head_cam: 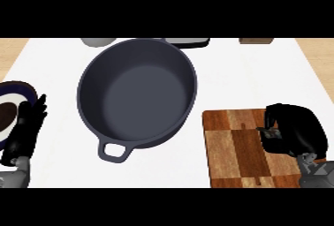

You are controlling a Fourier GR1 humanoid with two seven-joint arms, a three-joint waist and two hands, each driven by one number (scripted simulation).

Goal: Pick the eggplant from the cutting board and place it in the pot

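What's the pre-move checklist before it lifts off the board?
1. Right hand over cutting board: ok.
2. Eggplant in its curled fingers: ok.
3. Pot empty, upright, left of the board: ok.
4. Path from board to pot free of objects: ok.
5. Left hand open at the left edge, clear of the pot: ok.
6. Plate beside the left hand, off the path: ok.

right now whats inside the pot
The pot shows only its bare dark floor and walls; no eggplant lies in it. The right hand is curled over the cutting board and holds the eggplant there.
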